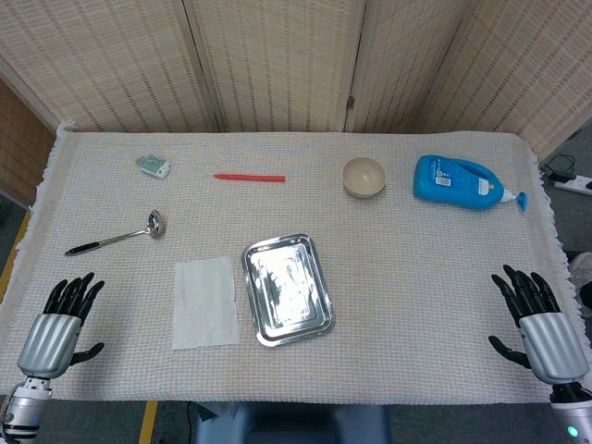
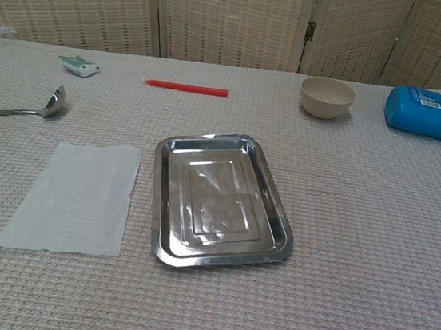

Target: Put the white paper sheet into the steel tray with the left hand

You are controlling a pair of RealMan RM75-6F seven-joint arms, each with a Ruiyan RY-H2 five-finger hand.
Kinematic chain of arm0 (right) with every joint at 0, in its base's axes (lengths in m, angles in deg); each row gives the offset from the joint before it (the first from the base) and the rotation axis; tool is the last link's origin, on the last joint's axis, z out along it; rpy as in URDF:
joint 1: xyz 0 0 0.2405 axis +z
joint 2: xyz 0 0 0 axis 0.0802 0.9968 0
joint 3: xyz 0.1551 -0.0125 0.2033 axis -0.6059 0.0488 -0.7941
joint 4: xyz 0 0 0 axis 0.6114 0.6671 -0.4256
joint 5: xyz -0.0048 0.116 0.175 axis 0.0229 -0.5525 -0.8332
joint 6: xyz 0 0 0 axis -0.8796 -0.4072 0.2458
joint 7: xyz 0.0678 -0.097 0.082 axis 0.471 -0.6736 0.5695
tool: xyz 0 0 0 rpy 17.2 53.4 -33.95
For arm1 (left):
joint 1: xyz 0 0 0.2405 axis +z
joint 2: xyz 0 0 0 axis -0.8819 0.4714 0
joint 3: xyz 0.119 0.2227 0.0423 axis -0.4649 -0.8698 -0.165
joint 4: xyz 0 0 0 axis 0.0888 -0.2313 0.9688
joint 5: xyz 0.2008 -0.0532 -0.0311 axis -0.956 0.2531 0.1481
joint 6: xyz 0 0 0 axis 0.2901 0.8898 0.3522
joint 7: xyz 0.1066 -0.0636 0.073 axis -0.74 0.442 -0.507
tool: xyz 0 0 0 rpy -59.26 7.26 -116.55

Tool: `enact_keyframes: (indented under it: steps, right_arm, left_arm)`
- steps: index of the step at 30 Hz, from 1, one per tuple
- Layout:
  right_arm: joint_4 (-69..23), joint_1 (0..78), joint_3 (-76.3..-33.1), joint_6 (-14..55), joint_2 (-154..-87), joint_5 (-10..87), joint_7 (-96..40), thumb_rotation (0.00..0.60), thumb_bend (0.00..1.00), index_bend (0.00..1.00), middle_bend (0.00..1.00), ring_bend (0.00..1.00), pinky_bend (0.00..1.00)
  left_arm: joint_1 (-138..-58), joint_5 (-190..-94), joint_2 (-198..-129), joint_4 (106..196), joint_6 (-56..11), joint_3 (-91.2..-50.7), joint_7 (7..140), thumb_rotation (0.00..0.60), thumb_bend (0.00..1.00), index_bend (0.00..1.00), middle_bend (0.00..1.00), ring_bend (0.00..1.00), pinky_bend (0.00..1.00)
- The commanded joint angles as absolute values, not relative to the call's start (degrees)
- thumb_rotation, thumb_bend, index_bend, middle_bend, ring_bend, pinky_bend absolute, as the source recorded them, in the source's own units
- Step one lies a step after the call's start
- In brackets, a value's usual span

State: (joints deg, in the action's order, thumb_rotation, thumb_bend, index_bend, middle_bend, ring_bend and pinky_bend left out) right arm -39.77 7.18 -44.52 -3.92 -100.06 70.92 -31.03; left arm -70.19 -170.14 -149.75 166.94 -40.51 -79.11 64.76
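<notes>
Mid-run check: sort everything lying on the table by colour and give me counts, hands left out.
White: 1, the paper sheet
Steel: 2, the tray and the ladle
Red: 1, the stick
Beige: 1, the bowl
Blue: 1, the bottle
Green and white: 1, the small packet
Total: 7

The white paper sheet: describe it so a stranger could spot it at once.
Start at the steel tray in the middle of the table. The white paper sheet lies flat just left of it, apart from its rim. It is the only thin, matte white rectangle there.
</notes>
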Motion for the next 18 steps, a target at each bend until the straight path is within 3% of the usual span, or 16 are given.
enact_keyframes:
  steps: [1, 13, 14, 18]
  right_arm:
    - [-39.8, 7.2, -44.5, -3.8, -100.0, 71.0, -30.9, 0.6, 0.24, 0.0, 0.0, 0.0, 0.0]
    - [-39.9, 6.7, -44.2, -5.8, -99.4, 72.3, -29.1, 0.6, 0.24, 0.0, 0.0, 0.0, 0.0]
    - [-39.9, 6.7, -44.2, -5.9, -99.3, 72.3, -28.7, 0.6, 0.24, 0.0, 0.0, 0.0, 0.0]
    - [-39.6, 7.0, -44.5, -5.9, -99.6, 72.4, -27.9, 0.6, 0.24, 0.0, 0.0, 0.0, 0.0]
  left_arm:
    - [-70.3, -169.8, -149.8, 167.1, -40.2, -79.0, 64.3, 0.6, 0.06, 0.0, 0.0, 0.0, 0.0]
    - [-72.9, -173.9, -150.9, 164.3, -36.9, -80.9, 68.4, 0.6, 0.06, 0.01, 0.03, 0.0, 0.03]
    - [-73.4, -175.2, -151.5, 162.5, -37.3, -80.9, 69.5, 0.6, 0.06, 0.04, 0.11, 0.05, 0.09]
    - [-75.3, -180.2, -155.0, 153.7, -40.1, -80.9, 73.5, 0.6, 0.06, 0.24, 0.73, 0.56, 0.72]
